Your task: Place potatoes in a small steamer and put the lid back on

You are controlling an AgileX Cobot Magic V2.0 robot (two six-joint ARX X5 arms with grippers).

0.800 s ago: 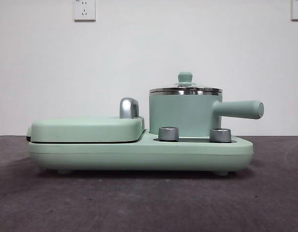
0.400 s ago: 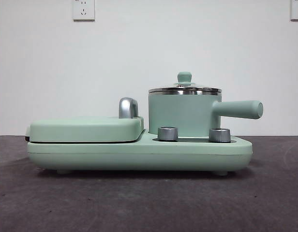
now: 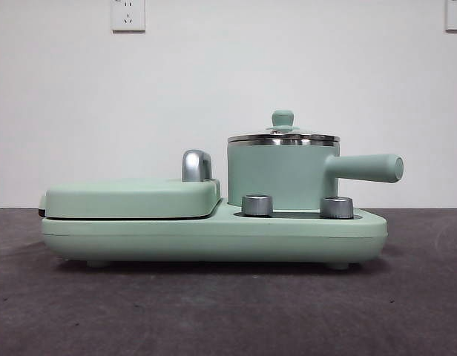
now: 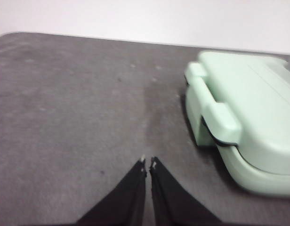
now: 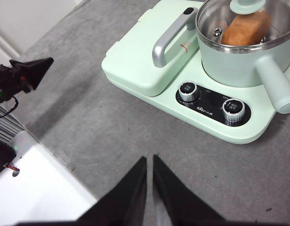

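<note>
A: Where is the potato?

B: The potato [image 5: 242,28] lies inside the small steamer [image 3: 282,176], seen through the glass of the lid [image 3: 283,136] in the right wrist view. The lid sits level on the pot's silver rim, its mint knob upright.

A: And the pot itself?

B: It stands at the right end of the mint-green cooker base [image 3: 214,236], behind two silver dials [image 3: 258,205]. Its straight handle points right and ends just past the base's right edge, hanging over bare desk [image 3: 214,311].

A: What is on the left of the base?

B: The flat griddle cover [image 3: 132,199], closed, with a silver handle [image 3: 196,165] rising between it and the pot.

A: Free room around it?

B: Grey desk surface lies open in front of the base and past both of its ends. In the left wrist view the griddle's corner has bare desk beside it up to the far edge.

A: The tools?

B: The left tool [image 4: 148,165] is clenched on nothing, hanging above bare desk, apart from the griddle's corner. The right tool [image 5: 149,160] is also clenched and empty, over the desk in front of the dials.
</note>
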